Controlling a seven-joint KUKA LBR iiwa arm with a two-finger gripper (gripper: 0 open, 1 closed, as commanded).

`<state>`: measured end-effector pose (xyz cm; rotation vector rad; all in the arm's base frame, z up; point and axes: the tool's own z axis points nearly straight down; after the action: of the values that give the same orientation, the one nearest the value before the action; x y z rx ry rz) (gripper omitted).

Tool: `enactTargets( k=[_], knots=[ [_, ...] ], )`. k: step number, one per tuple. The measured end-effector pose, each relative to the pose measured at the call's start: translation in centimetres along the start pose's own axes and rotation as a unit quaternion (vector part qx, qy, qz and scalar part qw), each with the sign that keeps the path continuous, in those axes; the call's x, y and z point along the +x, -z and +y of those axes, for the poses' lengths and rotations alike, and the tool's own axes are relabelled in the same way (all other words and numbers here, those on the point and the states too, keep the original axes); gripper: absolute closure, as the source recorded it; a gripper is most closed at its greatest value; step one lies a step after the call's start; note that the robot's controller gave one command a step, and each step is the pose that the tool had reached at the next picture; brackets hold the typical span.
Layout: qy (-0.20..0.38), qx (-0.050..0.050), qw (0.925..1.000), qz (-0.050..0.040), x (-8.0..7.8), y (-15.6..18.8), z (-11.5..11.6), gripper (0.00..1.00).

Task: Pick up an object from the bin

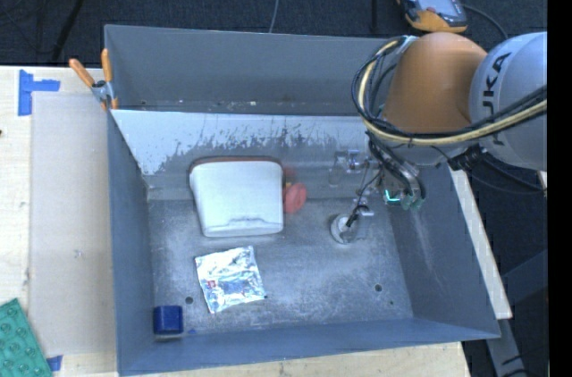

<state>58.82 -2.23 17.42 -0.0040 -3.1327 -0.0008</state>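
Observation:
My gripper (364, 205) hangs low over the right middle of the bin floor, below the arm's orange cover. Its lower end is right above or touching a small round grey metal thing (341, 230); I cannot tell which. To the left lies a white rectangular box (236, 196) with a small red thing (294, 197) against its right side. Both are well apart from the gripper.
A crinkled silver foil packet (231, 279) lies flat near the front left. A small dark blue block (167, 320) sits in the front left corner. Sloping bin walls rise close to the gripper on the right and behind it.

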Motion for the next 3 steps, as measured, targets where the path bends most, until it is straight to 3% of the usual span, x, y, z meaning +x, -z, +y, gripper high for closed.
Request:
enactTargets(
  k=[1,2,3],
  knots=[
    [0.010,-0.001,0.9999,-0.0013,1.9,-3.0,6.6,0.00],
    [-0.018,-0.002,0.9997,-0.0133,-4.0,-10.2,4.6,0.00],
    [-0.017,-0.001,0.9998,-0.0086,-3.8,-9.9,4.6,1.00]
  ],
)
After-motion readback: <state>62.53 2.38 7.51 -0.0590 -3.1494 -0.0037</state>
